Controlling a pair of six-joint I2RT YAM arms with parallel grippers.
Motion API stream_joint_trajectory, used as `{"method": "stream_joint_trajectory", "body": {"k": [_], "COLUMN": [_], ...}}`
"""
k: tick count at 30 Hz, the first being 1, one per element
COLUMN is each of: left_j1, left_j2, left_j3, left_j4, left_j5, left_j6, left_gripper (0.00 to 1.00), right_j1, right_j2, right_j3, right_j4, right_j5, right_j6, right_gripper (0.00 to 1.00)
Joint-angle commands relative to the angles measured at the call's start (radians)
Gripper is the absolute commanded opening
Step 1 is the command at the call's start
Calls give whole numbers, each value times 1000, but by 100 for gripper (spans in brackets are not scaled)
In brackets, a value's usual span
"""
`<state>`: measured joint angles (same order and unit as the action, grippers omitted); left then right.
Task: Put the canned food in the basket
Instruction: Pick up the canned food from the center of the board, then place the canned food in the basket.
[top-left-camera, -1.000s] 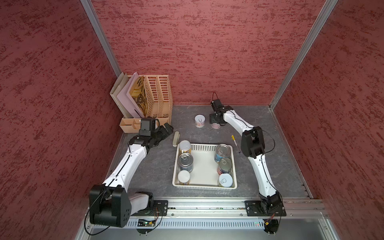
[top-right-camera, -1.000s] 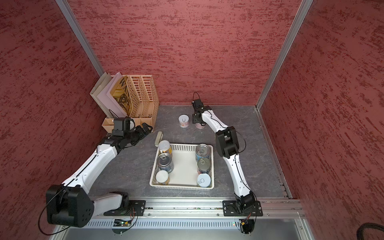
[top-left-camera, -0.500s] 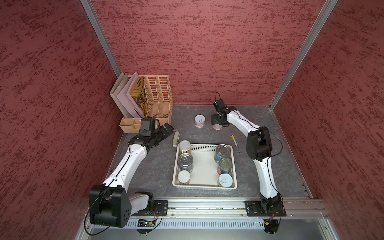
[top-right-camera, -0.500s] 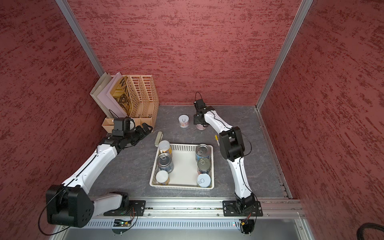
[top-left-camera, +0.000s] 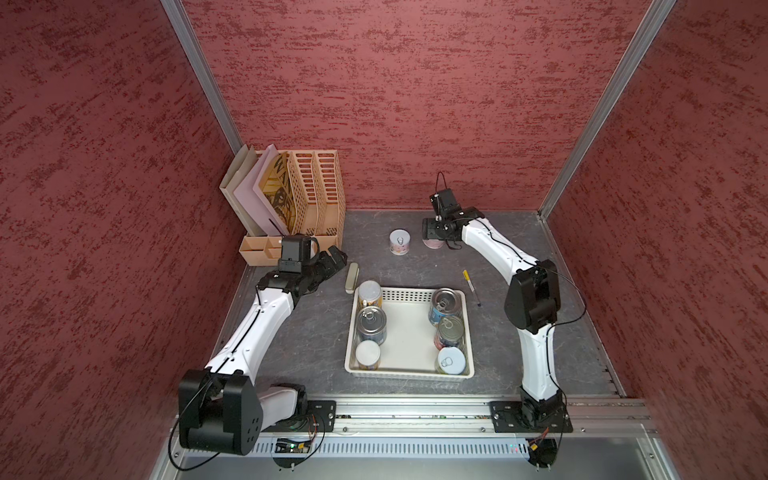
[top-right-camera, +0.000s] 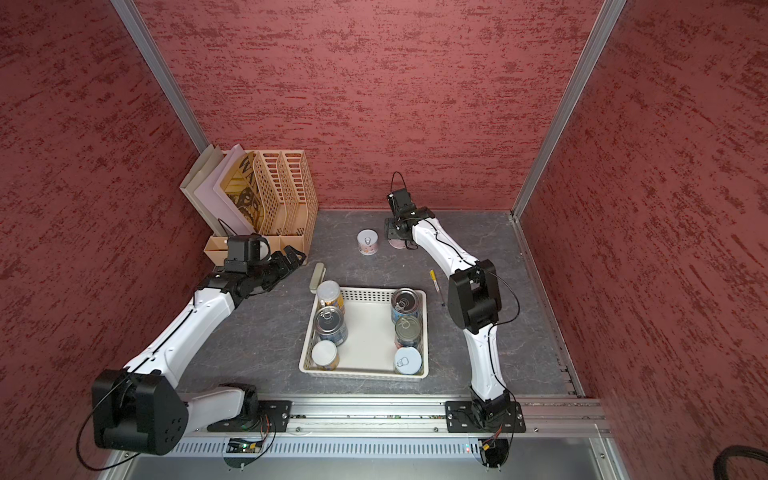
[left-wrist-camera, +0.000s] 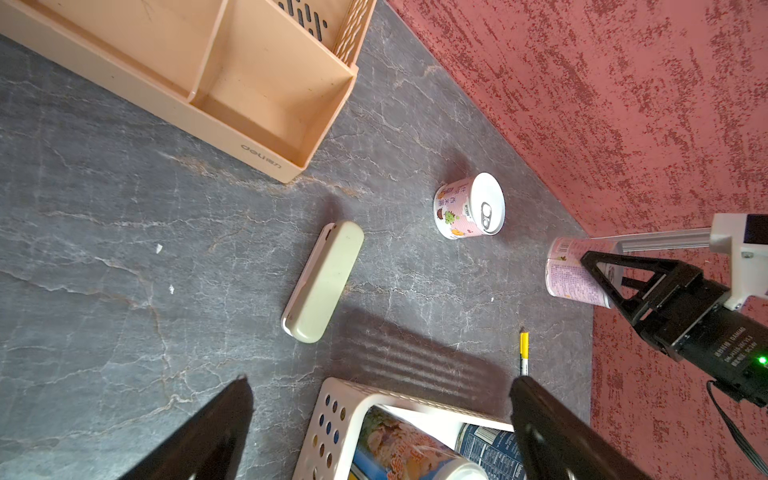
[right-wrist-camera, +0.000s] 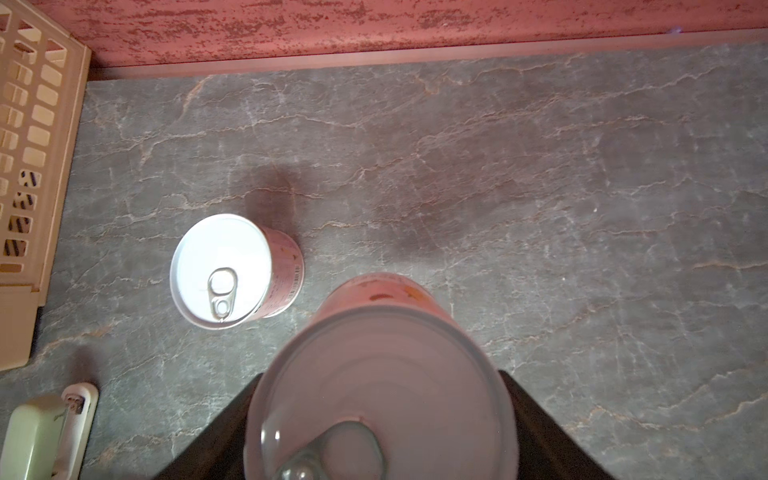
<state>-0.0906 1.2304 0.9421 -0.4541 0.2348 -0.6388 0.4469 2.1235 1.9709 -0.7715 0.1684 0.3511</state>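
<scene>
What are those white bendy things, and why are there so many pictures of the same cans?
They are two robot arms, the left arm and the right arm. Each ends in a gripper, a pincher for picking things up. Two pictures look down on everything from above. The other two come from small cameras on the arms' wrists. On the table are a basket holding six cans, a loose can, a pen, a beige bar and a file rack. The right gripper is closed around a pink can. The left gripper is open and empty.
</scene>
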Motion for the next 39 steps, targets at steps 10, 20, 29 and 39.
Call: {"method": "stream_joint_trajectory", "body": {"k": [10,20,29,39], "left_j1": [-4,-10,-11,-13], "left_j2": [-46,-58,-58,-58], "left_j3": [7,6,2,1], "left_j4": [6,7,9,8], "left_j5": [4,-3,-9,-7], "left_j6": [0,-1,1,-2], "left_gripper": [100,100,100,100], "right_j1": [216,413,631,788], "right_j2": [-283,-484,-627,-625], "right_j3": [-123,-326,-533,-674], "right_j4": [52,45,95,119], "right_j5": [183,270,344,362], "right_j6": [-35,-14,44,144], "right_gripper": [47,46,46,44]}}
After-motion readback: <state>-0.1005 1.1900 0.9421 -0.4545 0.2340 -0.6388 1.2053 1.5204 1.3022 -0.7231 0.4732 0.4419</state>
